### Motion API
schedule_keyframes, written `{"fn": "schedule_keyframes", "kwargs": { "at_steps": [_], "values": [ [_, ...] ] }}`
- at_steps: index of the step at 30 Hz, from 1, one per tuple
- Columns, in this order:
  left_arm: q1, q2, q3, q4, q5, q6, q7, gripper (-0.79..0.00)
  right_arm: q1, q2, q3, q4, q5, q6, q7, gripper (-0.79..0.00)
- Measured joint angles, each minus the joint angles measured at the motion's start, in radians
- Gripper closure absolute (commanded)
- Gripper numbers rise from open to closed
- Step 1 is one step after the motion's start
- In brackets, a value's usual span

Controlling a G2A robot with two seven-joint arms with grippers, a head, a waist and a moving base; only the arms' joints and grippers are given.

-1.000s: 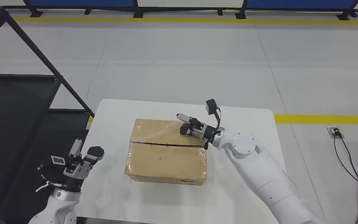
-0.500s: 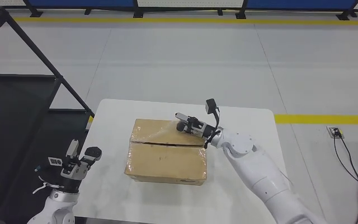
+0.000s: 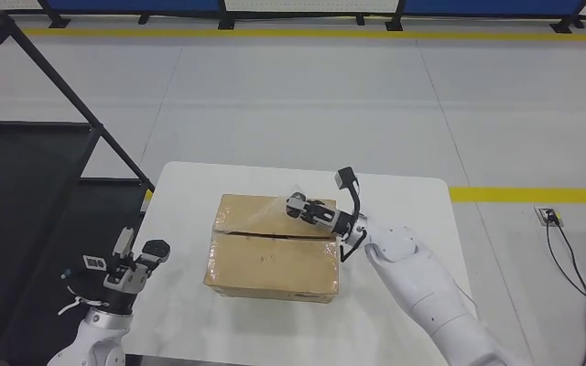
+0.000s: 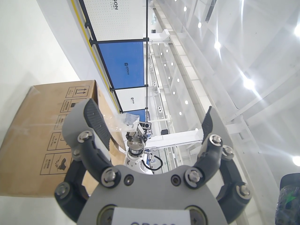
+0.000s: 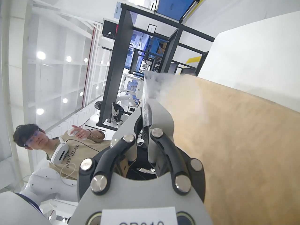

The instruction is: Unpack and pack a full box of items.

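**Position.** The brown cardboard box stands near the middle of the white desk. Its two top flaps lie shut, and the seam between them runs along the box's length. A strip of clear crinkled plastic film, judged to be sealing tape, rises from the far top flap, on the box's left half.

**Right tool**: the fingers are closed on the free end of the film strip, just above the box top. The film is pinched flat between the pads. The cardboard itself is not gripped.

**Left tool**: the fingers are spread wide with nothing between them. It is held beside the desk's left edge, well apart from the box, pointing upward.

**Handling.**
- The film is thin, soft and light. It will likely stretch or tear under a sharp pull, and it may cling to the pads.
- Grip the film close to where it leaves the cardboard, and draw it low along the seam.
- The box is stiff board. If full, it is probably heavy enough to stay put under a gentle pull.
- A hard pull could slide or tip the box, so bracing its near left corner with the free tool is advisable.
- Once the film is off, the flaps are best taken at their free edges along the seam.
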Motion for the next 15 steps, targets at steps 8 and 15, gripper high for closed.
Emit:
{"fn": "schedule_keyframes", "kwargs": {
  "at_steps": [8, 15],
  "values": [
    [-0.005, 0.001, 0.018, 0.002, 0.017, 0.005, 0.007, -0.785, -0.031, 0.005, 0.009, -0.039, -0.051, -0.134, 0.025, 0.0],
    [-0.009, 0.001, 0.036, -0.022, 0.038, 0.013, 0.01, -0.785, -0.064, 0.013, 0.014, -0.091, -0.161, -0.183, -0.03, 0.0]
  ]
}}
